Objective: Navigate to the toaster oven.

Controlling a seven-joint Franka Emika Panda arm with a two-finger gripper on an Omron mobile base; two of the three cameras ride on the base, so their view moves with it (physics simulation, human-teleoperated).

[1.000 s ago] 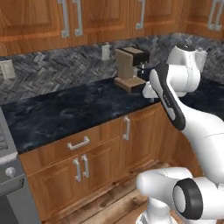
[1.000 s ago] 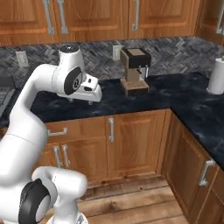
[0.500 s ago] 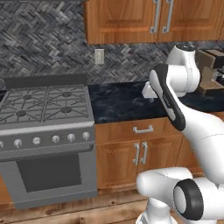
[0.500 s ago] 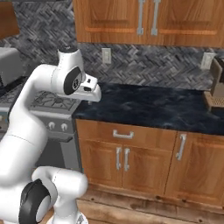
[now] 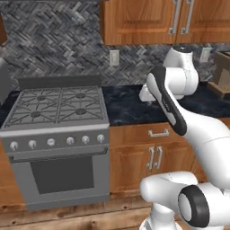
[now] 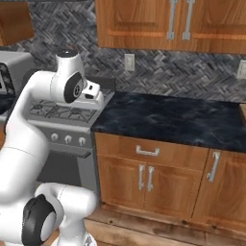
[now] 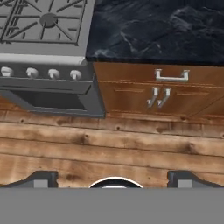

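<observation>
Arm folded upright at frame centre-right, hand pointing downward; gripper (image 7: 112, 178) fingertips spread wide apart, holding nothing.

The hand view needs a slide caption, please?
Open gripper above wood floor, facing grey stove.

The pale, boxy toaster oven (image 6: 15, 69) stands upright just left of the stove (image 6: 67, 113).

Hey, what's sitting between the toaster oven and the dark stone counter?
The grey stove range stands between them: in the right base view, the toaster oven is at the left edge and the dark counter is to the range's right.
</observation>
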